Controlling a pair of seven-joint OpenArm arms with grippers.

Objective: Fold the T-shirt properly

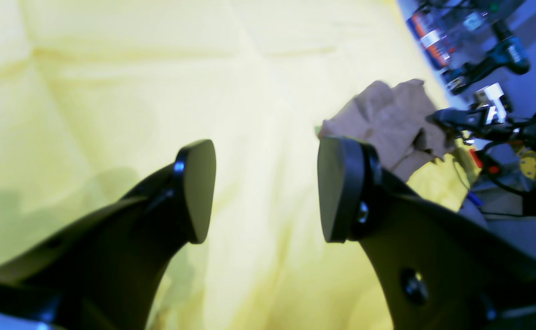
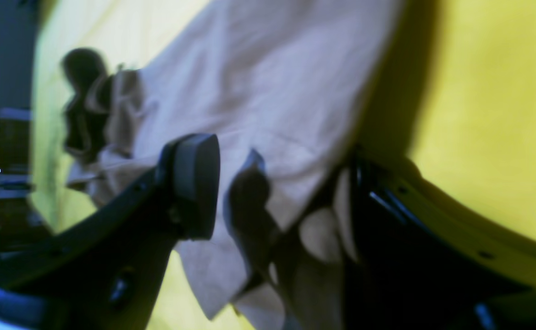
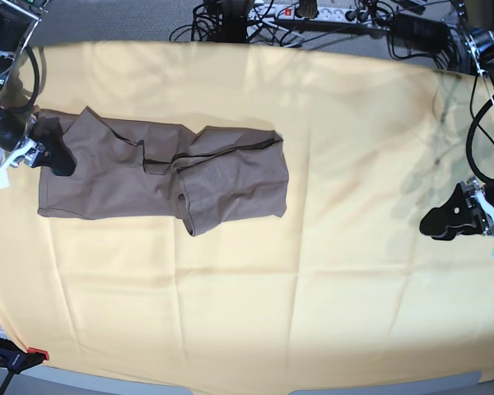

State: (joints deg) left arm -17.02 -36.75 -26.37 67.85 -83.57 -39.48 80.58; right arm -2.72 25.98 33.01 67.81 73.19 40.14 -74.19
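The taupe-brown T-shirt (image 3: pixel 165 177) lies partly folded on the left half of the pale-yellow cloth (image 3: pixel 329 288), long side running left to right. My right gripper (image 3: pixel 53 156) is at the shirt's left edge. In the right wrist view its fingers stand apart over the shirt fabric (image 2: pixel 272 91), and the gripper (image 2: pixel 277 183) is open with fabric bunched near one finger. My left gripper (image 3: pixel 440 222) is far to the right, away from the shirt. In the left wrist view it (image 1: pixel 265 192) is open and empty above the cloth, with the shirt (image 1: pixel 387 119) showing small beyond it.
Cables and a power strip (image 3: pixel 313 12) run along the table's back edge. A clamp (image 3: pixel 16 358) holds the cloth at the front left corner. A drill and other tools (image 1: pixel 501 55) lie beyond the cloth's edge in the left wrist view.
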